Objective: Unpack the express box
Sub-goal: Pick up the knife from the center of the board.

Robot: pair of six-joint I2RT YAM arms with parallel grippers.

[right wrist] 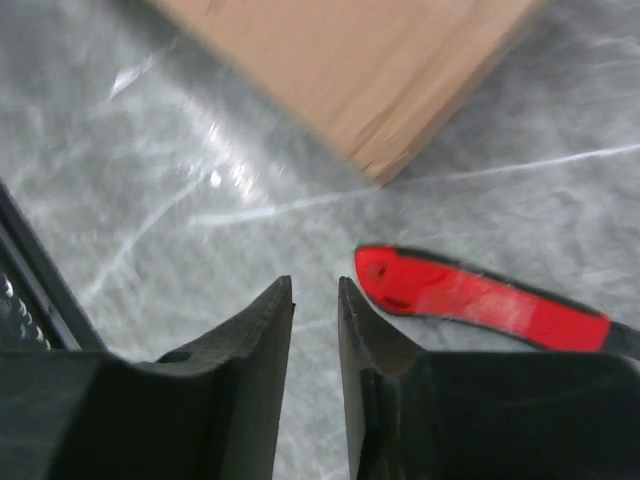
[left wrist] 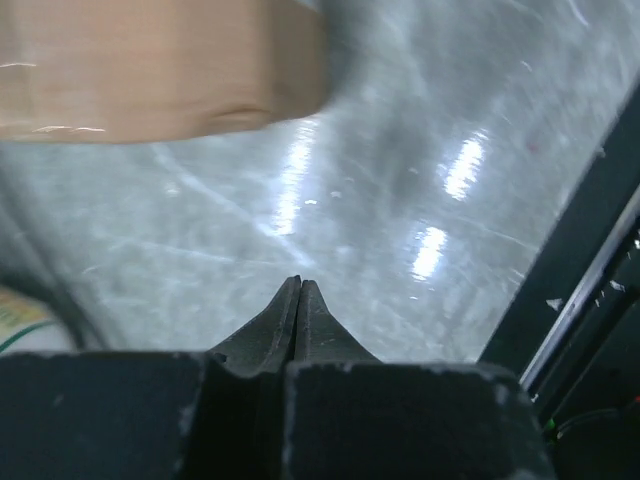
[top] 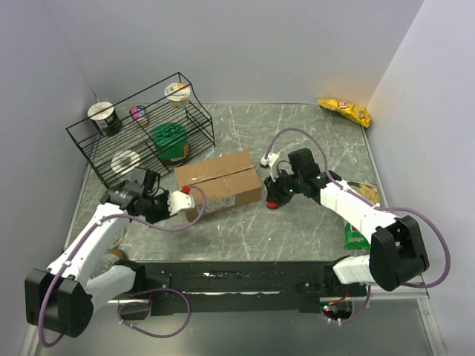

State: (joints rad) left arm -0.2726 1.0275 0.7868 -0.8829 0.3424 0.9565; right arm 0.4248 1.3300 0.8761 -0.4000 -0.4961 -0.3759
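Box [top: 219, 180] lies mid-table [top: 297, 133], skewed, between the two arms and just in front of the rack [top: 96, 152]. Flaps are down and the centre seam is closed; nothing is unpacked yet.

Left gripper [left wrist: 300, 285]: fingers pressed together, nothing between them. It sits low over the table at the box's left end, just beside it; whether it touches, I cannot tell. Judgement: placed there as a stop, to keep the box from sliding when the other end is worked.

Right gripper [right wrist: 315, 285]: fingers narrowly apart, empty. Red tool [right wrist: 480, 300] lies flat on the table just beside the fingers, off the box's near corner, not between them. It looks like a cutter handle; no blade is visible. Judgement: the gap misses the tool, so a grasp needs a sideways shift before any work on the seam.
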